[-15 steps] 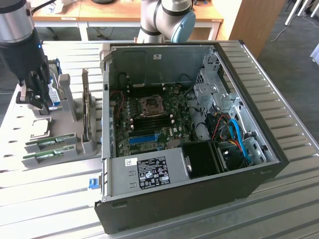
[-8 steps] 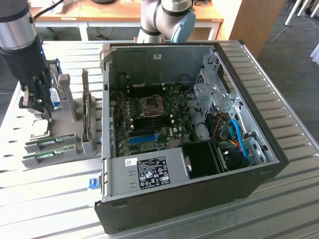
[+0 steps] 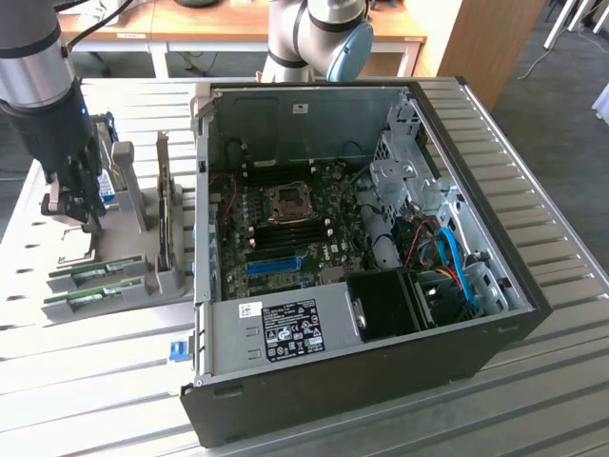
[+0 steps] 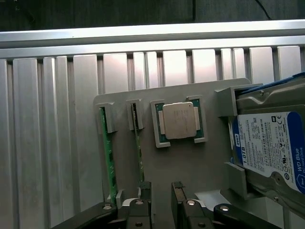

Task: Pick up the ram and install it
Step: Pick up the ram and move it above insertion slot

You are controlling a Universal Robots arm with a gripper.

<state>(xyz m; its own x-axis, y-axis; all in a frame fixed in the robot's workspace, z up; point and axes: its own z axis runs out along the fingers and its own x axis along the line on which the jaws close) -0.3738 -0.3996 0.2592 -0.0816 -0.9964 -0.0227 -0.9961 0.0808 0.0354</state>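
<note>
Two green ram sticks [image 3: 98, 274] [image 3: 90, 298] stand on edge in slots of a grey holder tray [image 3: 124, 252] at the exterior view's left, beside the open computer case. From the wrist they appear as two thin green strips [image 4: 108, 162] [image 4: 138, 148]. My gripper [image 3: 72, 211] [image 4: 161, 192] hangs above the tray with its fingers [image 4: 143, 193] apart and only bare tray between them. One finger is close beside the end of the nearer stick, and I cannot tell whether it touches.
A square silver processor [image 4: 179, 120] lies in the tray's recess, and a blue-labelled hard drive [image 4: 269, 148] stands in its bracket. The open case [image 3: 381, 381] shows the motherboard [image 3: 285, 219] with dark memory slots. A second robot base [image 3: 314, 38] stands behind the case.
</note>
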